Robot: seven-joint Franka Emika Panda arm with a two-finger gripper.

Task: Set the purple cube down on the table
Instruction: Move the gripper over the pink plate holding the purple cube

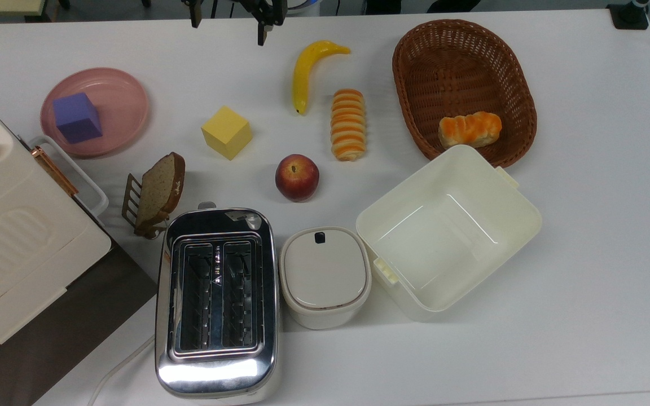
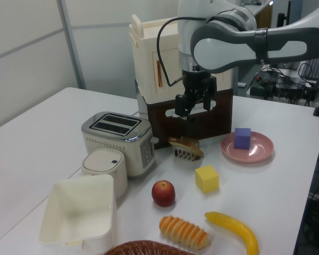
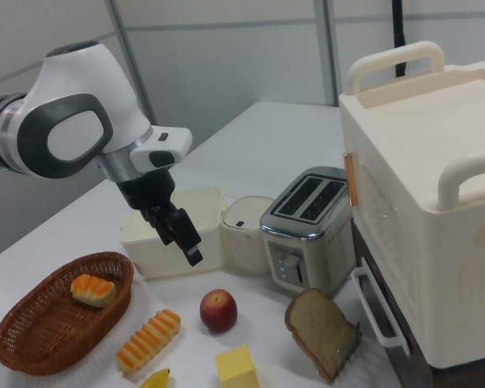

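the purple cube [image 1: 77,117] sits on the pink plate [image 1: 116,93] at about nine o'clock on the table [image 1: 584,225] in the top view. the gripper [image 1: 228,23] hangs at twelve o'clock, cut off by the top edge, fingers spread and apparently empty. in the right view the yellow cube [image 3: 237,368] is clipped at the bottom.

Grey wall panels [image 2: 26,48] divided by metal strips stand behind the white work surface in the left view. The right view shows similar pale panelling [image 3: 226,48] with 2 vertical and 1 horizontal strip. At the left view's right, a cluttered desk with cables [image 2: 279,79] stands beyond the surface. Lighting is even and diffuse, casting soft shadows.
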